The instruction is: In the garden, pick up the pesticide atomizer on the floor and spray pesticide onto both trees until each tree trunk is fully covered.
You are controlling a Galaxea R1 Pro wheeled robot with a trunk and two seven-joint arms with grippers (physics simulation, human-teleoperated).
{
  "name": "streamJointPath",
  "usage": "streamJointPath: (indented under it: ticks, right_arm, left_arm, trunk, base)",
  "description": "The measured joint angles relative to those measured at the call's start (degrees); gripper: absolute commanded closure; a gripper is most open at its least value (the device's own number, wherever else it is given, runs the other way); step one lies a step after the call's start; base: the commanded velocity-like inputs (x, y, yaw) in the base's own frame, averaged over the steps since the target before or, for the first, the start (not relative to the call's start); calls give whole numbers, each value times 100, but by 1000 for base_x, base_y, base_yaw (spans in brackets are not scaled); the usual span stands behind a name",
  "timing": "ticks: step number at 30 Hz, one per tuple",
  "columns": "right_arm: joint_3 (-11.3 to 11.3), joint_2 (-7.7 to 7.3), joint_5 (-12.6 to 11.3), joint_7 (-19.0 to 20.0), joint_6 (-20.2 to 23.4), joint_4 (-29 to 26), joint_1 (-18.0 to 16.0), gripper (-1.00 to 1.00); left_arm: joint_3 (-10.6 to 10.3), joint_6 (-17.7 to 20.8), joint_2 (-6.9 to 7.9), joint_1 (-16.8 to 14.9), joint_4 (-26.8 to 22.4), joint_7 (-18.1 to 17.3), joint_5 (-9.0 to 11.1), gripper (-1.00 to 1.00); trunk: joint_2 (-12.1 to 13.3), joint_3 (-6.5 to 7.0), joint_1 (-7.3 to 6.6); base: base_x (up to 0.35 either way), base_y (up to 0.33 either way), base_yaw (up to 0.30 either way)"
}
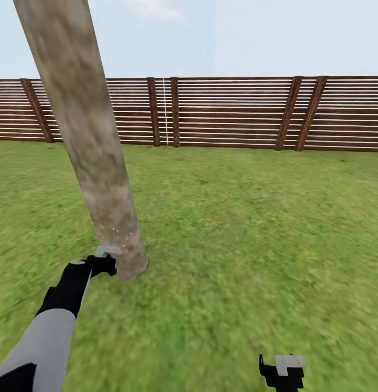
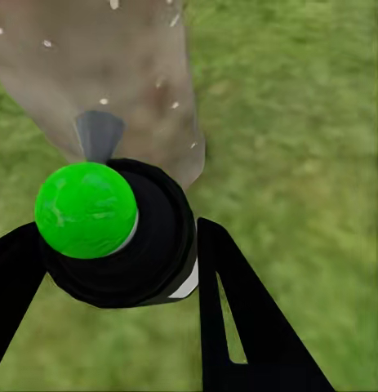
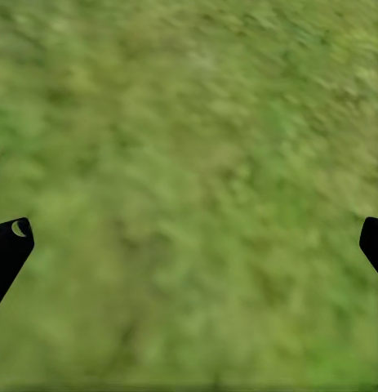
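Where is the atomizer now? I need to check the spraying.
The atomizer sits in the left gripper, low at the head view's left, right beside the base of the tree trunk.

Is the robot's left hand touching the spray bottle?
Touching. In the left wrist view, the left gripper has its black fingers pressed on both sides of the pesticide atomizer, no gap showing, its nozzle aimed at the tree trunk.

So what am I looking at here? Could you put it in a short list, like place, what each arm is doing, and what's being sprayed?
place: grass lawn with a brown slat fence behind
left gripper: shut on the pesticide atomizer, its nozzle aimed at the trunk
tree trunk: pale, mottled, leaning in the head view; small white specks near its base
right gripper: open, holding nothing, over grass
atomizer top: shows a green spot
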Motion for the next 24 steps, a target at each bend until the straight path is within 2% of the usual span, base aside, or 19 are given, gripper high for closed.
streamJointPath:
  ticks: [5,7,9,12,13,14,15,20,21,24]
  right_arm:
    - [1,2,0,0,0,0,0,-100]
    - [-1,-1,-1,0,0,0,0,-100]
    - [0,-2,0,0,0,0,0,-100]
    - [1,-5,0,0,0,0,0,-100]
    - [1,-5,0,0,0,0,0,-100]
    - [-2,-4,-1,0,0,0,0,-100]
    - [1,-4,0,0,0,0,0,-100]
    - [-1,1,-9,-6,0,0,0,-100]
    - [0,2,-9,-8,0,0,0,-100]
    - [0,2,-9,-8,0,0,0,-100]
  left_arm:
    - [50,58,101,40,-462,-12,-15,100]
    - [-61,94,-9,31,-538,-12,16,100]
    - [-170,359,-125,-4,-583,-26,22,100]
    - [-182,637,-129,-113,-849,-63,5,100]
    - [-165,660,-2,-179,-894,-143,-25,100]
    - [-153,702,322,-233,-927,-468,25,100]
    - [-149,689,412,-243,-933,-511,-20,100]
    - [-227,1105,113,-340,-1327,-564,30,100]
    - [-236,1159,60,-328,-1577,-568,21,100]
    - [-263,1157,73,-285,-1647,-560,-27,100]
  trunk:
    - [0,0,0]
    - [0,0,0]
    - [0,0,0]
    - [0,0,0]
    - [0,1,0]
    - [0,0,0]
    - [0,0,0]
    - [0,0,0]
    - [0,1,-1]
    - [0,0,0]
  base:
    - [-212,80,0]
    - [-8,3,0]
    - [-3,1,0]
    - [0,0,0]
    - [0,0,0]
    - [0,0,0]
    - [0,0,0]
    - [0,0,125]
    - [0,0,275]
    - [0,-105,211]
